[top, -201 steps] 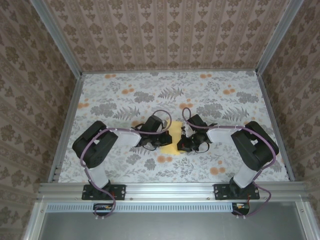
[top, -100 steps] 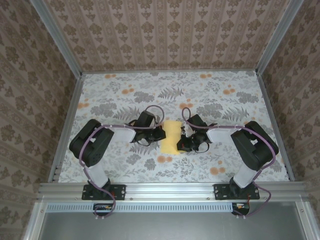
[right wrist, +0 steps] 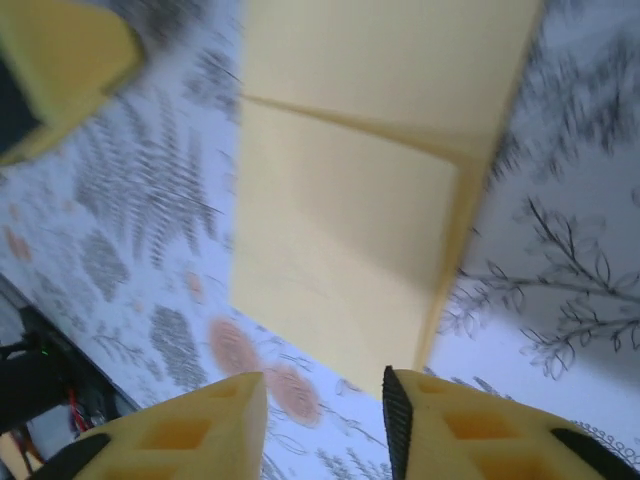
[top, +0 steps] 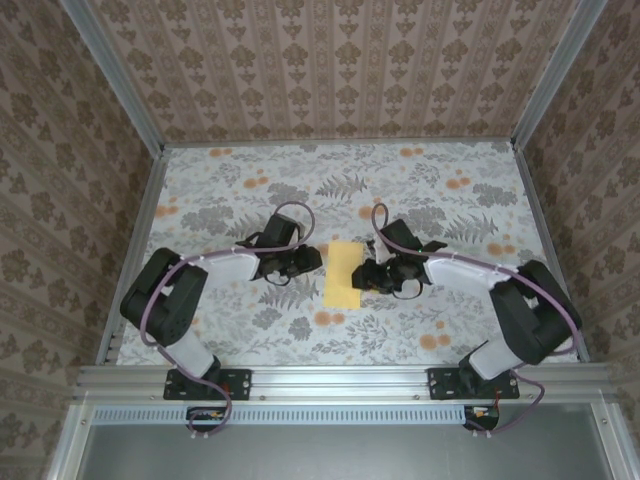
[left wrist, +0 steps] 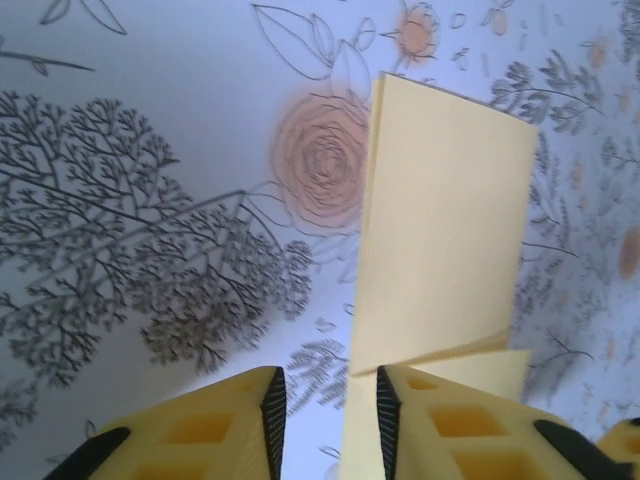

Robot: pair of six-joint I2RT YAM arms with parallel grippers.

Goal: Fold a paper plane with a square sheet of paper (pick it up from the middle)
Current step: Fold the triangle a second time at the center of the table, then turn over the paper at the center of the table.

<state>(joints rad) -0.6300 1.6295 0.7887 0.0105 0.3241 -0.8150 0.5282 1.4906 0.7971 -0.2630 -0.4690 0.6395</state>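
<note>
The folded square sheet of paper point(top: 345, 274) lies on the counter point(top: 220, 190) between the left gripper point(top: 312, 260) and right gripper point(top: 365, 277), both part-open and gripping nothing.

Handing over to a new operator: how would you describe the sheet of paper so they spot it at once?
On the floral table cover, look at the middle, between the left tool and the right tool. The sheet of paper lies there, folded into a narrow strip. It is plain pale yellow with straight edges, unlike the round orange printed flowers nearby.
</note>
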